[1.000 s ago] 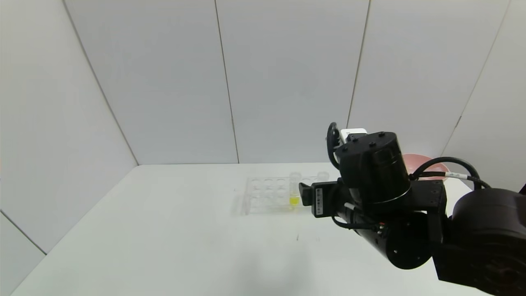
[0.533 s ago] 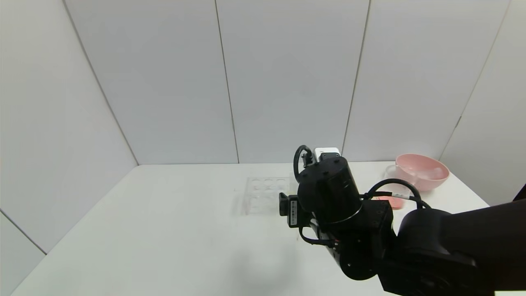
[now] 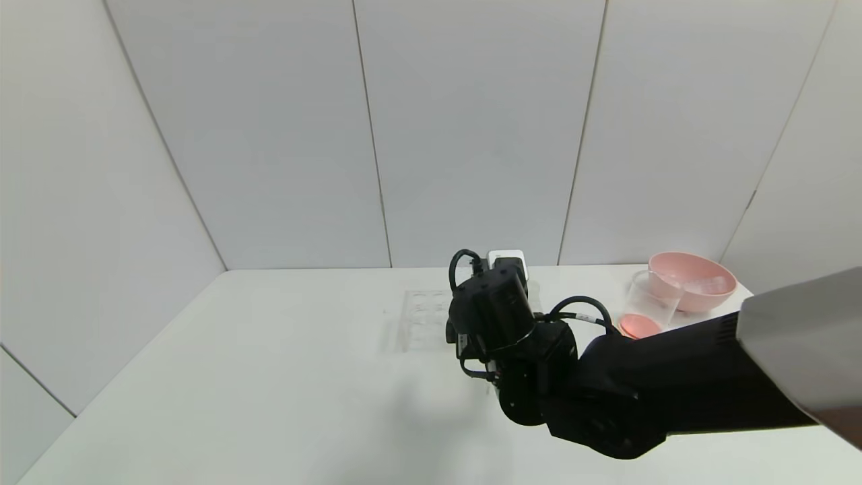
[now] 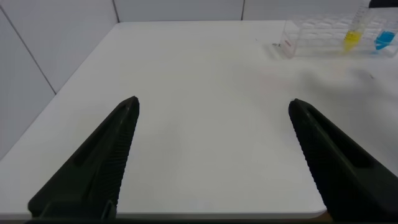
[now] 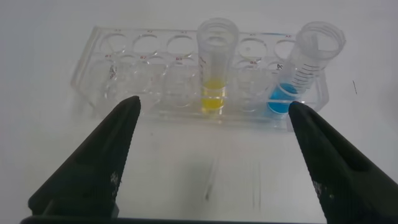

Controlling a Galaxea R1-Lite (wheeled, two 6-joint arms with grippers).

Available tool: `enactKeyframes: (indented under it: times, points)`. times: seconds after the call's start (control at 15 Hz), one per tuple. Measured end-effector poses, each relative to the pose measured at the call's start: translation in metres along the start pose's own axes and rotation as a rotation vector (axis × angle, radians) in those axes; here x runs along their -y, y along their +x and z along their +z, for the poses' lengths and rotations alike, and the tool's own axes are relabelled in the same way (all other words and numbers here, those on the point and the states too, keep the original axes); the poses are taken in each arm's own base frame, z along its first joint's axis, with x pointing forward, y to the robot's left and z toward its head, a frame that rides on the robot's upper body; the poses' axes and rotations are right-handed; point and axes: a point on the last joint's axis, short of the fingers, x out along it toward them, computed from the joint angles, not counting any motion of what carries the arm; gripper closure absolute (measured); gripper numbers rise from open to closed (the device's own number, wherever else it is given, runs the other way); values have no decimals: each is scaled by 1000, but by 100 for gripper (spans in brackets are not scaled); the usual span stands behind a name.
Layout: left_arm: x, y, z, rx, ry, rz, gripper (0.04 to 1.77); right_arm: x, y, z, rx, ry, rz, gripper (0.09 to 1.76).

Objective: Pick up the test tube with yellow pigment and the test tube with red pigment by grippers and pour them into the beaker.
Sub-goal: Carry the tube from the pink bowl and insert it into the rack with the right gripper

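Table is white and matte, closed in by pale grey panelled walls. Our right gripper hangs with fingers wide apart, just near of a clear rack. In it stand the yellow tube and, to its right, a blue tube. Far right, the beaker holds red liquid beside a pink bowl. Our left gripper hovers open, well left of the rack.

Bright yellow liquid in one clear tube, blue in the other tube. Pink bowl; orange-red pool in the clear beaker. White table.
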Motion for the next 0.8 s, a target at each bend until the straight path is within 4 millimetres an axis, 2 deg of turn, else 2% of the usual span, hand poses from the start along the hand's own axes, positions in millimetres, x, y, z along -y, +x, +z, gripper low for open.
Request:
enactKeyframes:
  times: [0.47,0.8]
  points:
    - [0,0,0,0,0,0,9,-9,41,3,27,21,-24,14]
    - [0,0,0,0,0,0,9,-9,65,-3,2,12,1,14]
